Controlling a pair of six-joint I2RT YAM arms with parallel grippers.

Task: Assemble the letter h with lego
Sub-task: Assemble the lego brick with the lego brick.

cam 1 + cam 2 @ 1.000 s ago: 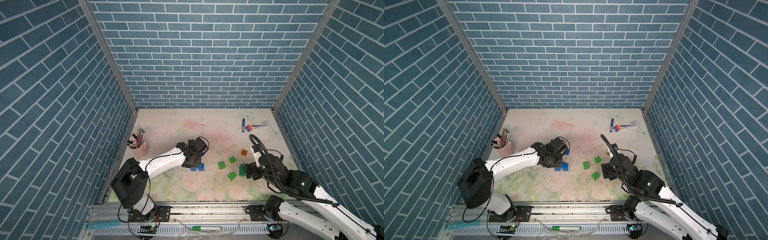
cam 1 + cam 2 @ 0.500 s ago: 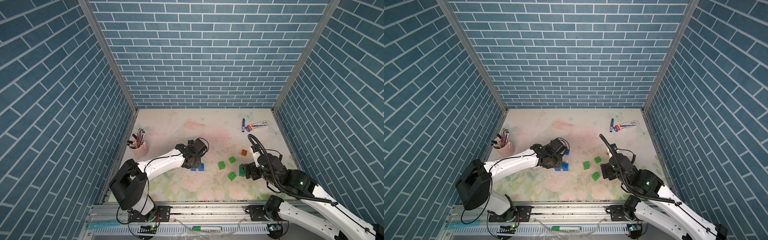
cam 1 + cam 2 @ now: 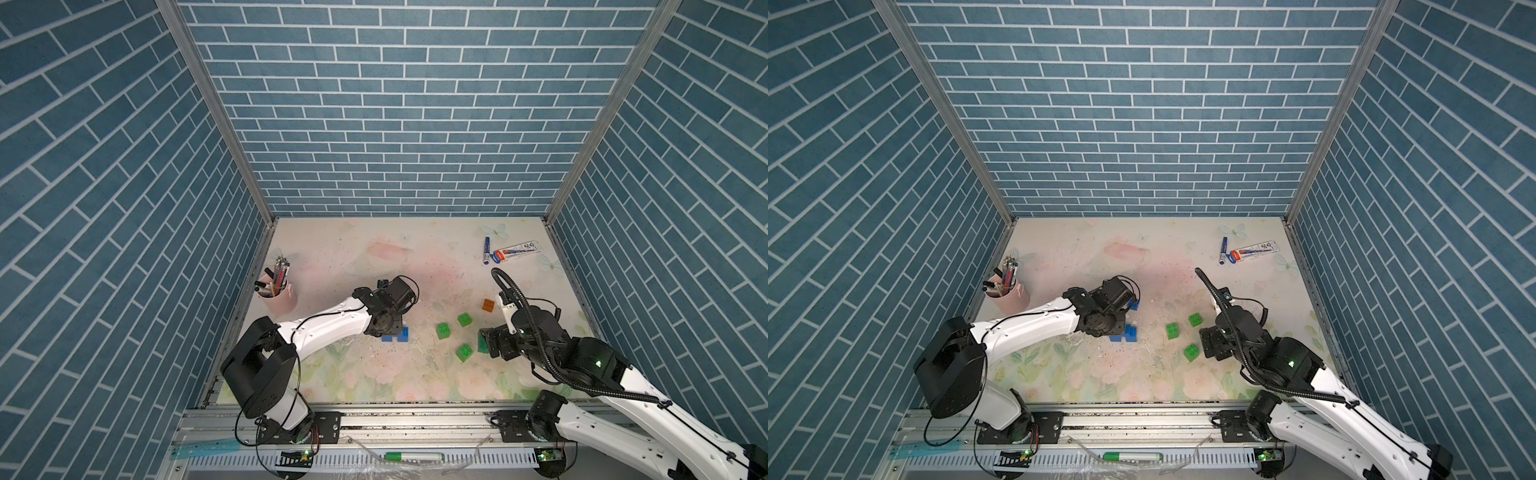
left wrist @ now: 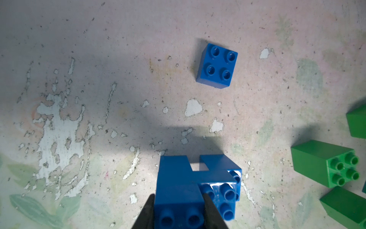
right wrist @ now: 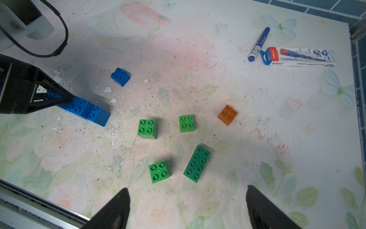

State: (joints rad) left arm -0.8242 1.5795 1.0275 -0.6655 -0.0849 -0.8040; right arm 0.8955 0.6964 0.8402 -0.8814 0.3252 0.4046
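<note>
left gripper [image 4: 178, 213]: clamped tight on the blue stack [image 4: 178, 178], low over the table [image 4: 79, 59].
right gripper [image 5: 188, 208]: spread wide, empty, above the table near the long green brick [image 5: 197, 163].
loose lego: blue brick [image 4: 216, 66], three green squares [image 5: 147, 128], orange brick [image 5: 227, 115], all apart.

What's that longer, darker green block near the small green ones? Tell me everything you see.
The long green brick is a smooth plastic lego piece, darker than the nearest square green brick and about twice as long. Eight round studs, in two rows of four, face up. It lies flat on the table, slanted and joined to nothing. The square green brick sits beside it with a gap between them. Only the table touches it.
</note>
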